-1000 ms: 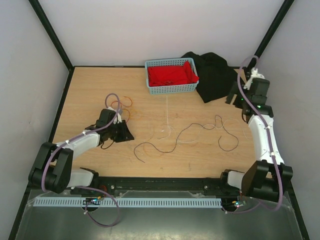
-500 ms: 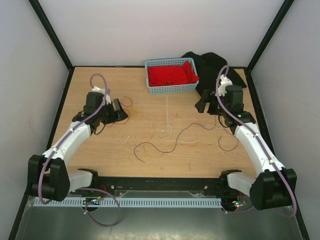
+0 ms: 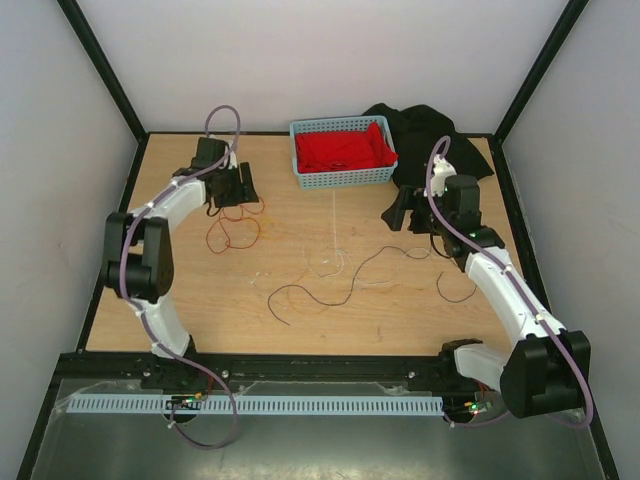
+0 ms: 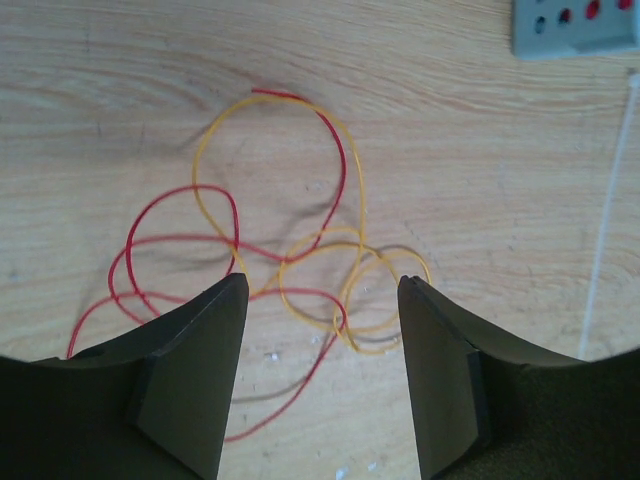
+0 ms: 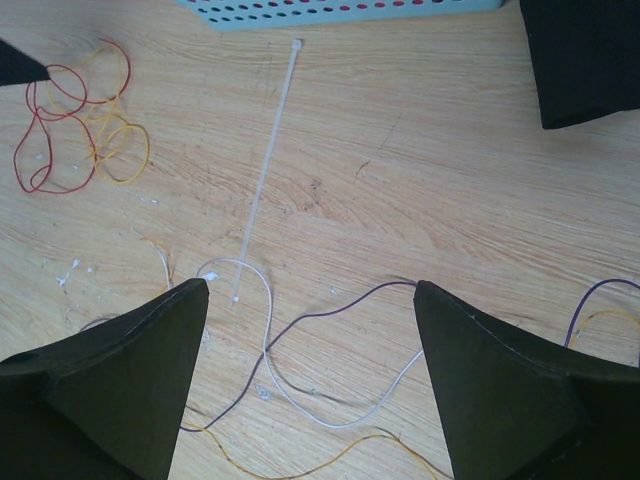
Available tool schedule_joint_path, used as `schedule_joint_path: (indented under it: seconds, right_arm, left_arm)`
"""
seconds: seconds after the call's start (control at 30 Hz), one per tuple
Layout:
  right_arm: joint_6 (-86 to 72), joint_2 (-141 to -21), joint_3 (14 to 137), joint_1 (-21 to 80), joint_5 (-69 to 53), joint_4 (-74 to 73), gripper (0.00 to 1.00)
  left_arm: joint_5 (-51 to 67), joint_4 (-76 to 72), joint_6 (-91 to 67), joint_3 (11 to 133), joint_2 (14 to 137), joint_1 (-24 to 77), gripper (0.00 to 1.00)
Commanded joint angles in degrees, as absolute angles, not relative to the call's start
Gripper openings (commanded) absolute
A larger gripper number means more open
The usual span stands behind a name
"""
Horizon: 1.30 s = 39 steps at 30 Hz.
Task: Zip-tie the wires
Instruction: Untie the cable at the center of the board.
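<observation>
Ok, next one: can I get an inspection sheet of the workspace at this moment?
Surface: wooden table, small white flecks.
Job's things: wires loose, scattered, unbundled; zip tie lying straight by the basket, unused.
Clutter: blue basket holding red cloth; black cloth beside it.
Grippers: left gripper open over red and yellow wires; right gripper open to the right of the zip tie; both empty.
Cables: lilac arm cables looped above both arms.
Surroundings: white walls, black frame posts.
</observation>
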<state>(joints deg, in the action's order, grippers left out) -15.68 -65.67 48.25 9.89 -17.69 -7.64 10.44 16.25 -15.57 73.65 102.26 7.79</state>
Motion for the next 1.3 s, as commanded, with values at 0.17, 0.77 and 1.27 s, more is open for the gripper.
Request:
schedule_joint_path:
  seconds: [0.17,0.77,1.27]
  right_arm:
    - [-13.9,-65.6,46.8,10.2,-19.6,-4.9,0.96]
    - [-12.8,-66.8,48.1,10.2,-18.9,-4.8,0.98]
    - [-17.2,-65.5,47.5,10.3,-22.9,-1.3,0.99]
  left_arm:
    - [11.1,19.4,-13.8,87.8,115.3,9.1,0.54]
    - [11.6,18.5,-14.8,89.2,122.7,11.7,0.40]
    - [12.7,16.5,-9.7,88.4,113.2,11.6,0.00]
